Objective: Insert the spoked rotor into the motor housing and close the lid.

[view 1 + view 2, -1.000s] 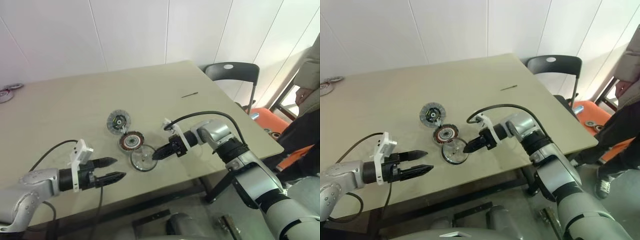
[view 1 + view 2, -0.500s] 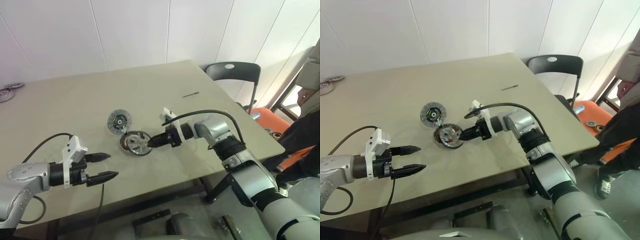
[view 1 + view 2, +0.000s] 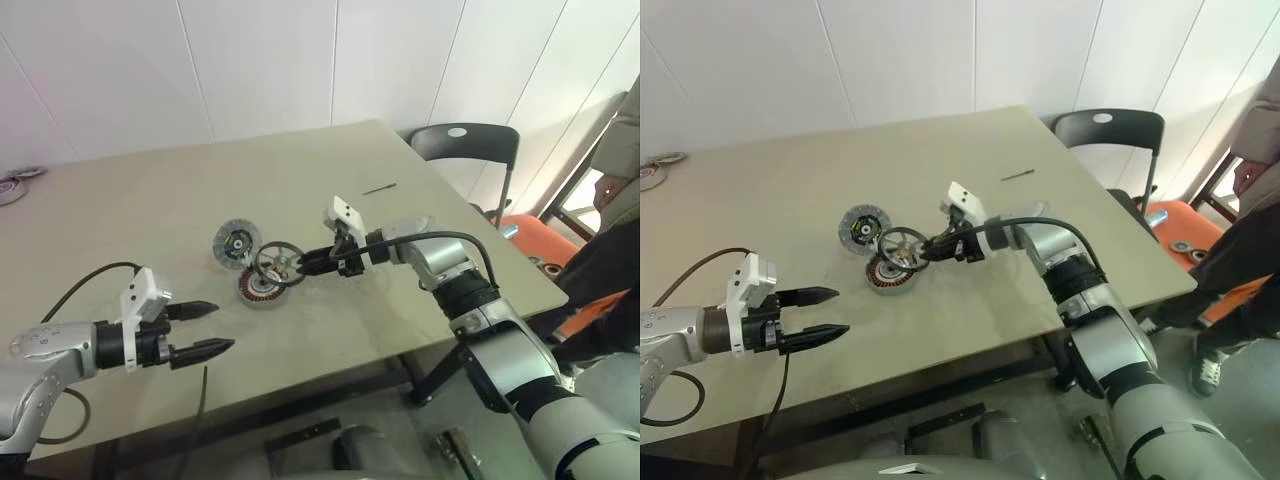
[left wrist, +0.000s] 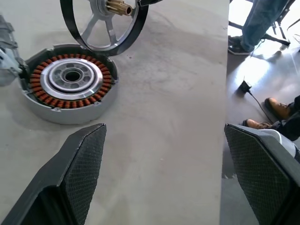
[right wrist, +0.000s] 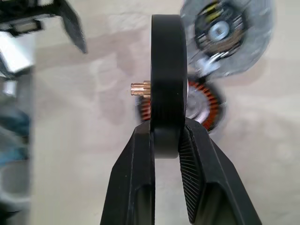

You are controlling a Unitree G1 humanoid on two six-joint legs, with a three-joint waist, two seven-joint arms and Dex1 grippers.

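While the left gripper [image 3: 205, 328] hangs over the near left part of the table [image 3: 120, 210] with its two black fingers spread wide and nothing between them, the ground between it and the parts lies bare. Just beyond it, toward the middle of the table, sits the motor housing [image 3: 260, 287], flat on the surface with its ring of copper windings facing up and its dark centre uncovered. Above the housing and slightly to its far side, the spoked rotor [image 3: 278, 263] is held off the table, standing on edge rather than lying flat, so its rim hangs over the housing's far edge. The right gripper [image 3: 303, 263] reaches in from the right, its fingers pinched on the rotor's dark rim, one on each side face, with a small coppery shaft stub poking out of the hub. Just left of the rotor and a little farther back, the lid [image 3: 237, 243] lies flat, close beside the housing. Farther off, a thin dark stick [image 3: 380, 189] lies near the far right edge, and a black chair [image 3: 465, 145] stands past the table's right corner. A person [image 3: 1250, 240] stands at the right edge.
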